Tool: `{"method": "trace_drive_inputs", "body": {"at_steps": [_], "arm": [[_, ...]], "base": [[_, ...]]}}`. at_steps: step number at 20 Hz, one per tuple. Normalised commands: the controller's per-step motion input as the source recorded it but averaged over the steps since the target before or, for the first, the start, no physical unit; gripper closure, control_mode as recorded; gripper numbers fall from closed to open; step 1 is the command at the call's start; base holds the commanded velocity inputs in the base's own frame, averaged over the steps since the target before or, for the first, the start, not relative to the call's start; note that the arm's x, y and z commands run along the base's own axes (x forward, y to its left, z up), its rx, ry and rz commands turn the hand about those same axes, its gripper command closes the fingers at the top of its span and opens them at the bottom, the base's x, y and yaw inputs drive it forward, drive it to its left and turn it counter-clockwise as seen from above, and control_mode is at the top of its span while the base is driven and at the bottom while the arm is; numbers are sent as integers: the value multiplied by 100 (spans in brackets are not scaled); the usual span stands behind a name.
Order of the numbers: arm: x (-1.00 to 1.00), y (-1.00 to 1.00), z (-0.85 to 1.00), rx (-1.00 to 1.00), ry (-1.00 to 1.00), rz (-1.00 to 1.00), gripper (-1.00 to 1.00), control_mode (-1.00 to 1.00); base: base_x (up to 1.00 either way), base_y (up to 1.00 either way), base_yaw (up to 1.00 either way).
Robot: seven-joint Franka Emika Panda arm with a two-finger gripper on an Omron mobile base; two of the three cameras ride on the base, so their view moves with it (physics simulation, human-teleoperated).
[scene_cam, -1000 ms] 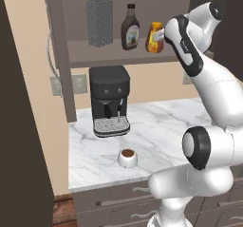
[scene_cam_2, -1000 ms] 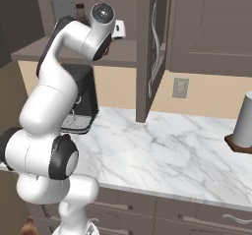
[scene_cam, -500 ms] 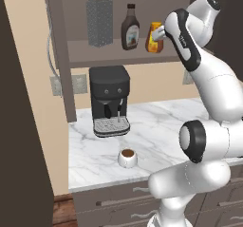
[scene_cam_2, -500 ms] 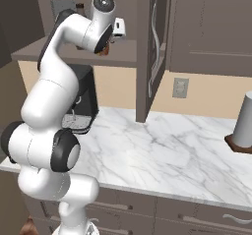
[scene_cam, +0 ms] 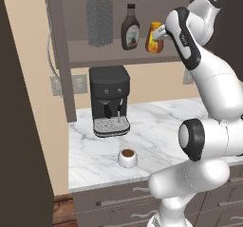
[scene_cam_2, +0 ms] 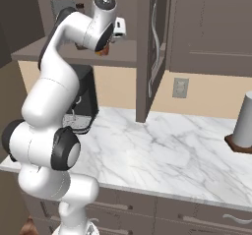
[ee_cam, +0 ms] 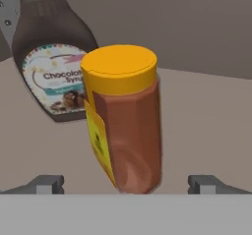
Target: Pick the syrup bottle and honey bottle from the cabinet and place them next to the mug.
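Observation:
The honey bottle (ee_cam: 125,121), amber with a yellow-orange cap, stands on the cabinet (scene_cam: 114,56) shelf. My gripper (ee_cam: 127,185) is open, and its fingertips (ee_cam: 47,184) flank the bottle's base without touching it. Just left of the honey bottle stands the dark syrup bottle (ee_cam: 54,67) with its pale label. In the left base view my gripper (scene_cam: 160,33) reaches the honey bottle (scene_cam: 153,41) from the right, and the syrup bottle (scene_cam: 129,27) is beside it. The white mug (scene_cam: 127,158) of brown liquid sits on the marble counter (scene_cam: 156,121) below.
A metal grater (scene_cam: 99,19) stands at the left of the shelf. A black coffee machine (scene_cam: 110,100) sits on the counter under it. The cabinet door (scene_cam_2: 150,47) hangs open to the right of my hand. A grey cylinder (scene_cam_2: 244,121) stands at the counter's far right.
My hand has moved upward and very slightly right in the left base view. The jaws have stayed open, and both bottles and the mug have not moved.

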Motion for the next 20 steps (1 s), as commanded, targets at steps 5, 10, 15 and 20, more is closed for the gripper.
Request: {"method": "trace_drive_inputs", "body": {"at_steps": [5,10,15,20], "arm": [[0,2,-9,0,0,0,-100,-100],[0,10,0,0,0,0,-100,-100],[8,9,0,0,0,0,-100,-100],[3,1,0,0,0,0,-100,-100]], "base": [[0,0,0],[0,0,0],[0,0,0],[0,0,0]]}}
